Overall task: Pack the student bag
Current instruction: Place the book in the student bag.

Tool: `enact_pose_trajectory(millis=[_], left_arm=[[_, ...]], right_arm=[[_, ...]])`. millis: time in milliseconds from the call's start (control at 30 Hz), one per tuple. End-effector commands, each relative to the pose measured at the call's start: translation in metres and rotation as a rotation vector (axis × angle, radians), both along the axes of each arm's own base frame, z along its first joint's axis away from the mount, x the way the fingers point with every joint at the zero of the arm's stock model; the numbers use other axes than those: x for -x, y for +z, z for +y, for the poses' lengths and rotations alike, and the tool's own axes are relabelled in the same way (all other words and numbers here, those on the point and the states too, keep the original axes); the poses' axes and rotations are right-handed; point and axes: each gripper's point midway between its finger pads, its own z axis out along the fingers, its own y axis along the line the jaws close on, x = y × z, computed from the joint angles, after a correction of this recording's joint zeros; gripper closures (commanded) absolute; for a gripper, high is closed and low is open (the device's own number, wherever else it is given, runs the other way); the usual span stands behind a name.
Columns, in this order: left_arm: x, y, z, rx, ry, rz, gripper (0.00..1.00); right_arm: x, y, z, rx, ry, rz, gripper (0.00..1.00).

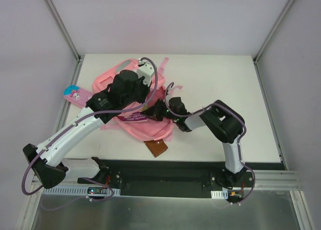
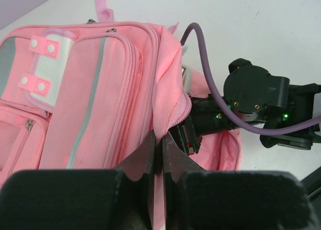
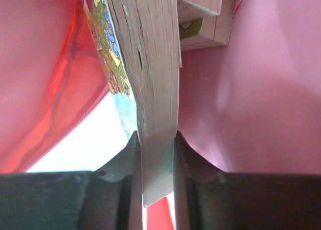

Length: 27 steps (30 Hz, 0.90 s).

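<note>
One student bag (image 2: 100, 114), pencil case (image 1: 75, 94) beside, book (image 3: 155, 89)

We look down from above and behind on the whole counter (image 1: 215, 84). Our left wrist view sits close over the student bag (image 2: 90, 99), which the overhead view shares; the right wrist view seems buried inside it.

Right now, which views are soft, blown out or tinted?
Top external: evenly lit, sharp, only faint shadows. Left wrist: student bag crisp, left pincer blurred up close. Right wrist: book page edges sharp, surrounding pink soft, lower-left corner blown out white.
</note>
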Motion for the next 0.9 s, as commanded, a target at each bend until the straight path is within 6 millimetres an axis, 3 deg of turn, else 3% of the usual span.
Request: enact_pose_trajectory(millis=[0,67,167,233,267,333,367,433,500,567,633,867], left_arm=[[-0.004,0.038,-0.007,0.106,-0.002,-0.097,1.00],[-0.003,0.038,-0.006,0.107,-0.009,-0.097,1.00],[0.000,0.037,-0.004,0.105,-0.012,-0.099,1.00],[0.002,0.036,-0.003,0.102,-0.013,-0.101,1.00],[0.002,0.035,-0.003,0.102,-0.017,-0.099,1.00],[0.004,0.034,-0.002,0.101,-0.023,-0.099,1.00],[0.004,0.033,-0.002,0.101,-0.024,-0.099,1.00],[0.004,0.029,-0.005,0.094,-0.038,-0.092,1.00],[0.005,0.027,-0.009,0.089,-0.063,-0.086,1.00],[0.006,0.027,-0.011,0.094,-0.074,-0.084,1.00],[0.008,0.026,-0.012,0.097,-0.085,-0.083,1.00],[0.010,0.024,-0.016,0.098,-0.109,-0.082,1.00]], right_arm=[[-0.013,0.064,-0.009,-0.132,-0.035,-0.148,0.94],[-0.022,0.078,-0.015,-0.155,-0.043,-0.170,0.99],[-0.035,0.096,-0.022,-0.183,-0.045,-0.198,0.99],[-0.043,0.112,-0.020,-0.206,-0.020,-0.207,0.99],[-0.043,0.104,-0.018,-0.174,0.015,-0.164,0.99],[-0.052,0.123,-0.009,-0.193,0.055,-0.178,0.97],[-0.049,0.104,-0.006,-0.144,0.094,-0.097,0.96],[-0.056,0.114,0.002,-0.150,0.117,-0.096,0.91],[-0.060,0.100,0.005,-0.138,0.108,-0.053,0.87],[-0.067,0.093,0.006,-0.135,0.081,-0.034,0.72],[-0.070,0.092,0.006,-0.139,0.064,-0.036,0.72],[-0.077,0.088,-0.003,-0.121,0.016,-0.060,0.55]])
